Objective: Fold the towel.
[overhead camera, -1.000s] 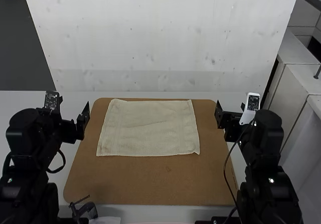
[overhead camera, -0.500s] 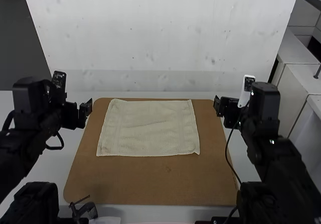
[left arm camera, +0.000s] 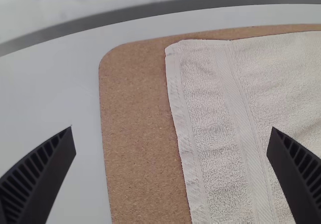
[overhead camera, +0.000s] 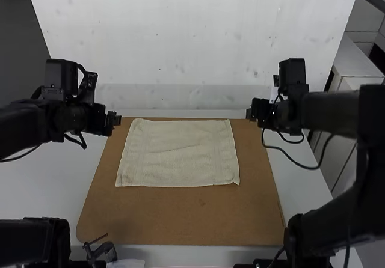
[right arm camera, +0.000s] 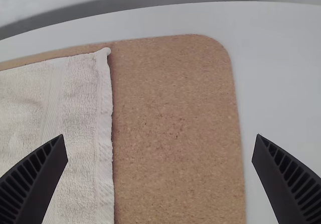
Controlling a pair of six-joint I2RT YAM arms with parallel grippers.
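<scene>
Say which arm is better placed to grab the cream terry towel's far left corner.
Left, likely: its open black gripper hovers near that corner; the right gripper hovers past the opposite edge.

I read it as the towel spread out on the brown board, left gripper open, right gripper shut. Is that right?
Not quite: the right gripper is open, its fingers wide apart in the right wrist view. The rest stands: the towel lies spread out on the brown board, and the left gripper is open.
</scene>
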